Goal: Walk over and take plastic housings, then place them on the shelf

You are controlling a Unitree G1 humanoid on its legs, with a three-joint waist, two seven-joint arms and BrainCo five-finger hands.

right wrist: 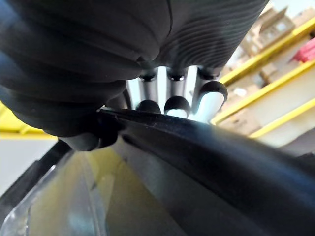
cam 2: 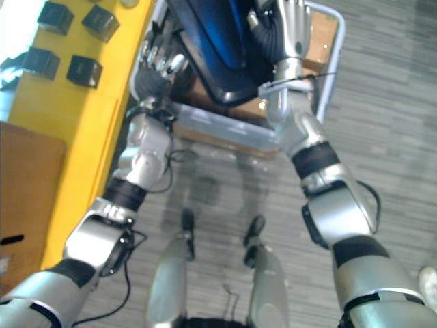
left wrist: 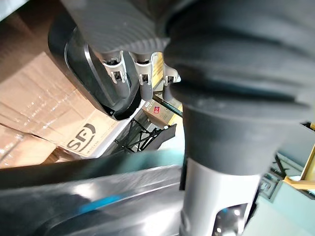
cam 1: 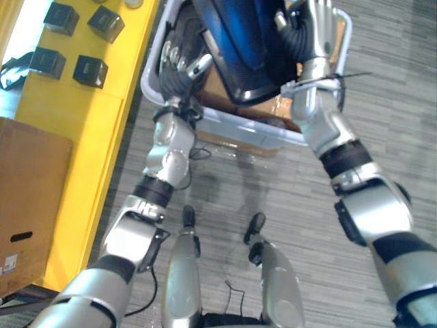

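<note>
Left eye view, and both arms are stretched forward and up, elbows a little bent. The left hand (cam 1: 179,65) is at the near left edge of the plastic housing (cam 1: 235,48), palm turned up, fingers (left wrist: 118,73) open and spread beside its rounded rim, thumb apart. On the other side, the right hand (cam 1: 317,31) stands upright with its back to the camera, fingers (right wrist: 177,105) straight and closed with the thumb on the housing's right side, dark tips at its black rim. So it's one open, one gripping, and the big dark blue shell is held by the right hand alone.

Below it sits a pale plastic bin (cam 1: 246,124) with brown cardboard inside (the housing hangs over the bin's opening, and I can't tell whether it touches the bin). The left forearm passes just beside the bin's near left corner.

To the left is a yellow shelf top (cam 1: 82,143) carrying small black boxes (cam 1: 90,70) set apart from each other, with a cardboard carton (cam 1: 31,198) nearer. To the right is grey striped floor (cam 1: 389,89).
</note>
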